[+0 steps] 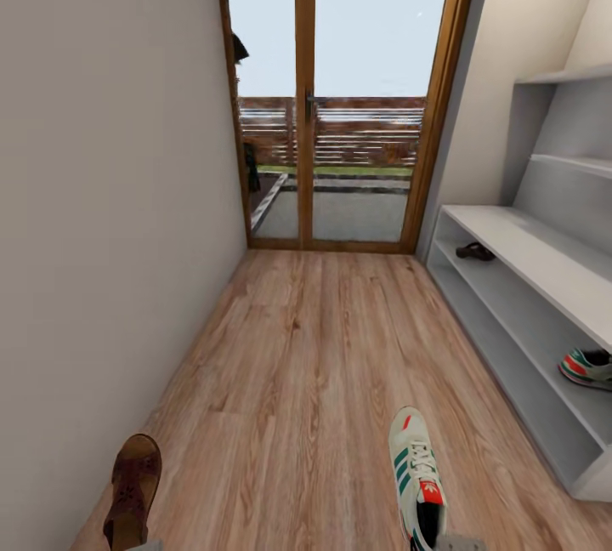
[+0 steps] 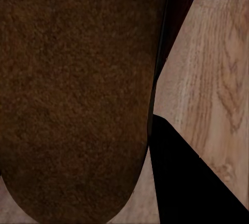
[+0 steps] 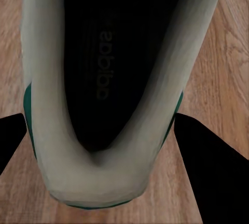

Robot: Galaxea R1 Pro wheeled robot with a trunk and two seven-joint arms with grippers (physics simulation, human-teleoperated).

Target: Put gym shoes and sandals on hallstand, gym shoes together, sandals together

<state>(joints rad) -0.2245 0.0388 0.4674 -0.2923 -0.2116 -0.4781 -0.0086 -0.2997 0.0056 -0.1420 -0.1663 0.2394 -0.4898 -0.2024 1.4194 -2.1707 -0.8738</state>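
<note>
Both pincers holding shoes above the corridor floor (image 1: 314,364).
Right pincer (image 3: 104,146) fingers grip gym shoe (image 1: 416,470) heel; left pincer (image 2: 155,146) holding sandal (image 1: 133,490).

The brown sandal (image 1: 133,490) at the bottom of the head view is cut off by the lower edge, so its heel end cannot be seen. The white trainer (image 1: 416,476) in the right gripper is also cropped there, its heel out of frame. A second trainer (image 1: 587,367) on the rack's lower shelf (image 1: 544,381) is half hidden under the bench top (image 1: 544,258), with only one end showing. The far sandal (image 1: 475,252) on that shelf is too small to make out its straps. In both wrist views, the dark finger shapes are cropped, so their full length cannot be seen.
</note>
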